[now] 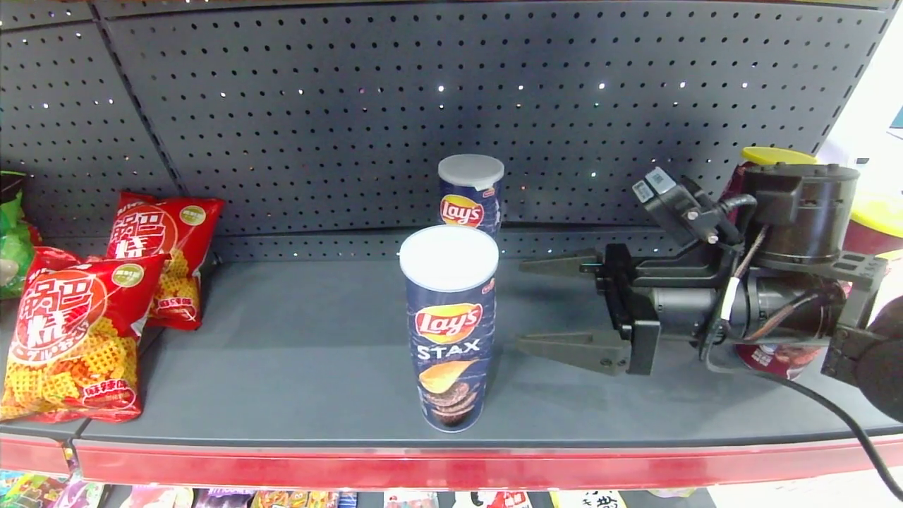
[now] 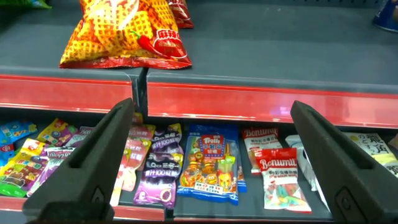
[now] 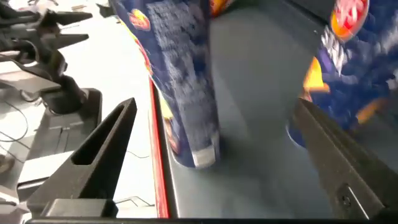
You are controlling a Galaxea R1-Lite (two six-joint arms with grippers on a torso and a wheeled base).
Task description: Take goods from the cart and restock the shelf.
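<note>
Two dark fingers of the right gripper (image 1: 520, 305) are being held wide apart with nothing between them. They are lying level just above the grey shelf (image 1: 296, 367) and pointing at the front chip canister (image 1: 450, 331) from its right side. The fingertips are being held just beside that canister, apart from it.

In the right wrist view the same spread gripper (image 3: 214, 104) is being shown with the front chip canister (image 3: 180, 81) by the red front rail (image 3: 157, 162) and the rear chip canister (image 3: 354, 62) deeper in (both blurred). Both canisters are standing upright with white lids on. The rear chip canister (image 1: 470, 194) is at the back of the shelf, near the pegboard back (image 1: 317, 106).

Behind the right arm, yellow-lidded canisters (image 1: 776, 155) are being partly hidden. To the left, well apart, two red snack bags (image 1: 70, 339) are being propped one behind the other.

The left gripper (image 2: 212, 106) is likewise being held spread and empty, lower down in front of the red front rail (image 2: 249, 99). Candy packets (image 2: 211, 165) are lying on the tier below, and one of the red snack bags (image 2: 124, 31) is above.
</note>
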